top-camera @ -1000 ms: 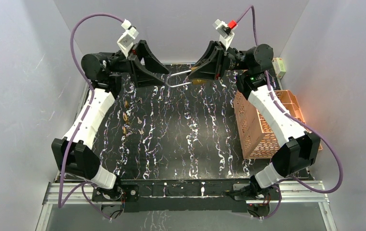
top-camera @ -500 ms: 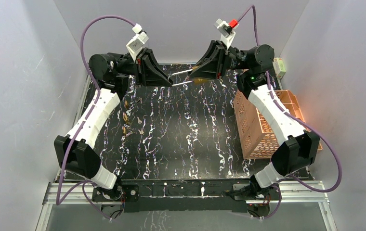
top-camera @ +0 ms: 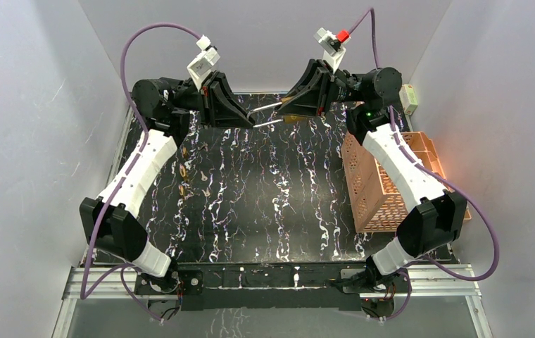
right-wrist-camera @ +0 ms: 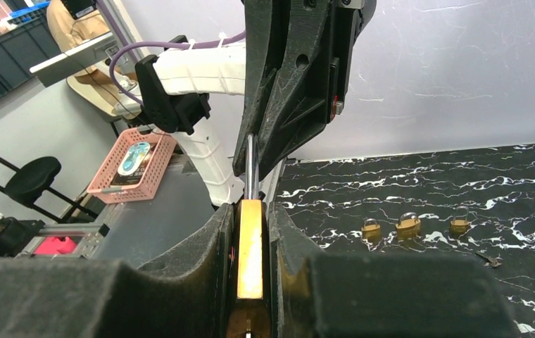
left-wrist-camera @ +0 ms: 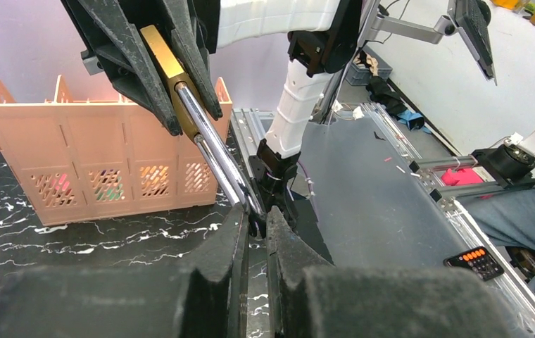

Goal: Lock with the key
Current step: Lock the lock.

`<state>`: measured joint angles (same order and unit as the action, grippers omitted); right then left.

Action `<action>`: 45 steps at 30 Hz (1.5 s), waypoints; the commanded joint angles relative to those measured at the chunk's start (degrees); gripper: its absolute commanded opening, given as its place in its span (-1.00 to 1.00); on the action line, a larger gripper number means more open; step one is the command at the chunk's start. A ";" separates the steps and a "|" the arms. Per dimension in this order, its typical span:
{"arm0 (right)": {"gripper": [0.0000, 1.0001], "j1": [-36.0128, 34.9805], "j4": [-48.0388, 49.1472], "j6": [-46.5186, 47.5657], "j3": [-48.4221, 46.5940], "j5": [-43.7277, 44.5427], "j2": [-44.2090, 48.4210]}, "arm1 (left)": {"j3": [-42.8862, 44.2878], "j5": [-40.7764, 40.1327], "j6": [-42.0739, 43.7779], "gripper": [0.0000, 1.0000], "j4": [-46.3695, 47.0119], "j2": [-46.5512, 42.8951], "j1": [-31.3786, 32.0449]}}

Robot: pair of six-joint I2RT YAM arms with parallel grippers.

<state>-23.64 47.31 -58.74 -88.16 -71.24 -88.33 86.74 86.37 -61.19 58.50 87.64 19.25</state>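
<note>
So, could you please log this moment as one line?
right tool: shut on padlock | left tool: shut on shackle | padlock: held off table

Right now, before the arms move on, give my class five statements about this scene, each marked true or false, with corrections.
1. The right gripper is shut on the brass padlock. True.
2. The left gripper clamps the shackle. True.
3. Three small padlocks stand on the table. True.
4. The brass padlock rests on the table. False: it is held in the air between the grippers.
5. The peach basket stands on the left arm's side. False: it is on the right arm's side.
</note>
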 commanded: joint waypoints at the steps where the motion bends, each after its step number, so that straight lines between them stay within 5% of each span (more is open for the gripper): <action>1: -1.00 -2.37 4.17 1.24 -0.77 6.74 0.24 | 2.48 -2.14 0.03 -1.00 1.89 0.87 3.72; 10: -1.00 -15.92 8.68 6.02 2.11 15.20 -3.24 | 4.82 -13.45 0.41 -1.00 2.24 6.08 6.33; 23: -1.00 -21.49 10.43 9.42 3.61 22.32 -4.30 | -1.69 -24.34 6.14 -1.00 -1.55 5.88 6.35; 26: -1.00 -20.96 6.79 11.75 5.29 22.77 -2.28 | -1.59 -26.87 13.23 -1.00 -10.49 3.46 5.72; 30: -1.00 -20.46 -6.90 24.00 9.00 28.85 5.91 | 3.30 -38.49 30.21 -1.00 -36.90 -0.34 5.19; 34: -1.00 -20.40 -11.81 29.03 13.53 34.07 11.21 | 4.24 -50.12 32.84 -1.00 -41.00 -2.41 5.10; 38: -1.00 -20.42 -11.97 29.37 17.05 35.02 13.07 | 4.28 -52.99 31.33 -1.00 -40.31 -2.33 5.11; 42: 0.01 -20.41 -11.76 31.73 20.31 36.25 15.95 | 5.80 -54.68 33.25 -1.00 -43.33 -2.14 5.10; 45: 0.44 -20.32 -13.79 34.76 22.37 39.52 19.04 | 6.64 -56.22 35.31 -1.00 -45.44 -2.62 5.15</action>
<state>-37.63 36.53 -26.89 -68.05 -20.49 -72.79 89.95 42.78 -28.38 15.77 84.03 21.93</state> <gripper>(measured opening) 0.621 0.077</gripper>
